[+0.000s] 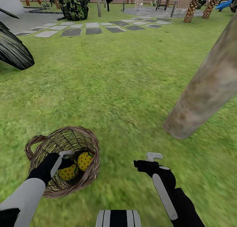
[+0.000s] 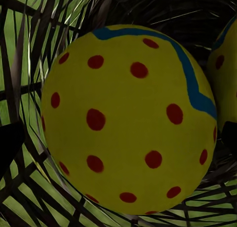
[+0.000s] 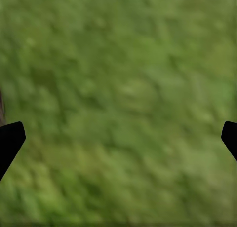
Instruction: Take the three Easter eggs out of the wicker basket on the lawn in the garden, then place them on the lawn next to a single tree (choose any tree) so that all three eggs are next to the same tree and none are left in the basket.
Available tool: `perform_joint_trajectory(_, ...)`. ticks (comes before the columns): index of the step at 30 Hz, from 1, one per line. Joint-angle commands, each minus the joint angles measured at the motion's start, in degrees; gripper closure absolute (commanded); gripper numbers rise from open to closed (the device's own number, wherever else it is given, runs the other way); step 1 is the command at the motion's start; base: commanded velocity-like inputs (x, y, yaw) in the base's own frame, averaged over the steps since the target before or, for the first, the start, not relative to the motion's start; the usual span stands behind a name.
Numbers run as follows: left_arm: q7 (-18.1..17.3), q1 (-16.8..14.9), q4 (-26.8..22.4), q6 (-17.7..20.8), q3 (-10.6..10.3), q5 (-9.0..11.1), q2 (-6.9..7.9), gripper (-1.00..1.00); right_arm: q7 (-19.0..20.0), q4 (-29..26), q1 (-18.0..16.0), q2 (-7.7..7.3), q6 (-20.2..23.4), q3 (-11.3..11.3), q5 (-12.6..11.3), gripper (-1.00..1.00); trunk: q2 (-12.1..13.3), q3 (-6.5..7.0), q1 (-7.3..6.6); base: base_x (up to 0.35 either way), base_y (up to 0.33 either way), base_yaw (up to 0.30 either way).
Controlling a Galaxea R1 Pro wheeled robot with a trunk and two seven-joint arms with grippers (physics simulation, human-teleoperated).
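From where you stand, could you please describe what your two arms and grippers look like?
Both arms are black near the wrists. The left arm has a pale grey forearm shell; the right arm carries a long grey-white strip. The left gripper and right gripper show pale grey parts, and their fingertips look black.

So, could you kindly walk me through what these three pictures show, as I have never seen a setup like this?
This is a simulated two-armed robot in a garden. The big picture looks down from its head; the other two come from cameras at each wrist. On the lawn sits a wicker basket holding spotted yellow eggs; two are visible. The left gripper reaches into it, and its wrist camera sees one egg up close between open fingers. The right gripper hangs open over bare grass, holding nothing. A leaning tree trunk stands nearby.
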Motion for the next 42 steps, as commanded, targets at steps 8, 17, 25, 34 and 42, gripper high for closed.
perform_joint_trajectory(8, 0.4, 0.0, 0.0, 0.3, 0.1, 0.7, 0.0, -1.0, -0.6, 0.0, 0.0, 0.0, 0.1, 0.1, -0.6, -1.0, -0.1, -0.93, 0.09, 0.0, 0.0, 0.0)
perform_joint_trajectory(17, 0.4, 0.0, 0.0, 0.3, 0.1, 0.7, 0.0, -1.0, -0.6, -0.1, 0.0, 0.0, 0.1, 0.1, -0.6, -1.0, -0.1, -1.37, 0.14, 0.0, 0.0, 0.0)
perform_joint_trajectory(25, 0.4, 0.0, 0.0, 0.3, 0.1, 0.7, 0.0, -1.0, -0.6, -0.1, 0.0, 0.0, 0.1, 0.1, -0.6, -1.0, -0.1, -1.81, 0.2, 0.0, 0.0, 0.0)
perform_joint_trajectory(34, 0.1, 0.0, 0.1, 0.4, 0.3, 0.8, 0.0, -1.0, -0.6, -0.1, 0.0, 0.0, 0.1, 0.1, -0.6, -1.0, -0.1, -2.03, 0.22, 0.0, 0.0, 0.0)
perform_joint_trajectory(42, 0.1, 0.0, 0.2, 0.4, 0.3, 0.8, 0.0, -1.0, -0.6, -0.1, 0.0, 0.0, 0.1, 0.1, -0.6, -1.0, -0.2, -2.7, 0.3, 0.0, 0.0, 0.0)
